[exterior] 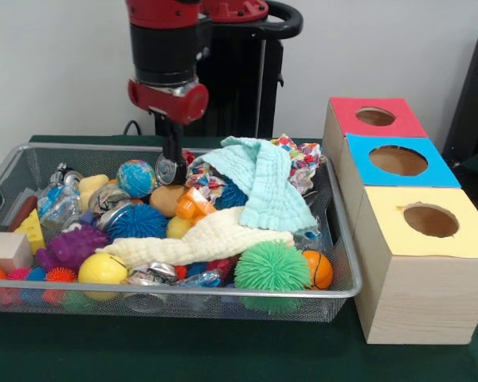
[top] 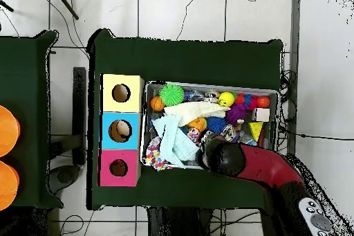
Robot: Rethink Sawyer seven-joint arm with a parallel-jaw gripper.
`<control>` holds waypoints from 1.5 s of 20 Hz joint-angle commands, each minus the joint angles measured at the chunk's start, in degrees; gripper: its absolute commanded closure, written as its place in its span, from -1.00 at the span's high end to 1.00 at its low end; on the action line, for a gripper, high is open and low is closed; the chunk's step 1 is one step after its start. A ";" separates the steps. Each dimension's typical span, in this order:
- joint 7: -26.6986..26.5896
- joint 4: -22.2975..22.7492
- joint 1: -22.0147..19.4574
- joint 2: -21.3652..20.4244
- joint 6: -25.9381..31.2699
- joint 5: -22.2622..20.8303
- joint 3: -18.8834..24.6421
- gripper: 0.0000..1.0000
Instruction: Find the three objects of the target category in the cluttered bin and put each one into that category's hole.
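- Two cloths, a pale green one (exterior: 264,187) and a cream one (exterior: 199,241), cover toys in the wire basket (exterior: 344,290).
- Three boxes beside it; the red hole (exterior: 375,116) is farthest.
- Gripper (exterior: 172,165) sits low among toys; cannot tell its fingers.
- No animal toy shows clearly.

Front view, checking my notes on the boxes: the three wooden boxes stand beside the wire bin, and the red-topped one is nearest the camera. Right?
Not quite. In the front view the yellow-topped box is nearest the camera; the red-topped box is farthest, with the blue-topped box between them. All three do stand beside the wire bin.
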 commanded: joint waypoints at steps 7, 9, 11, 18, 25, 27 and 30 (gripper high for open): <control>-7.25 -4.47 -5.26 4.85 0.86 -4.01 7.73 -1.00; -7.02 -4.31 -5.47 5.20 0.22 -4.60 7.82 -1.00; -6.77 -4.73 -5.39 5.53 0.09 -5.17 7.81 -1.00; -4.05 -5.55 -2.74 5.04 -1.19 -8.12 5.79 1.00; 0.54 -4.21 -0.29 4.25 -1.19 -6.63 4.66 1.00; 2.02 -4.26 0.95 5.23 -2.34 -6.21 4.19 1.00; 5.04 -4.36 3.36 7.72 -5.51 -5.41 3.43 1.00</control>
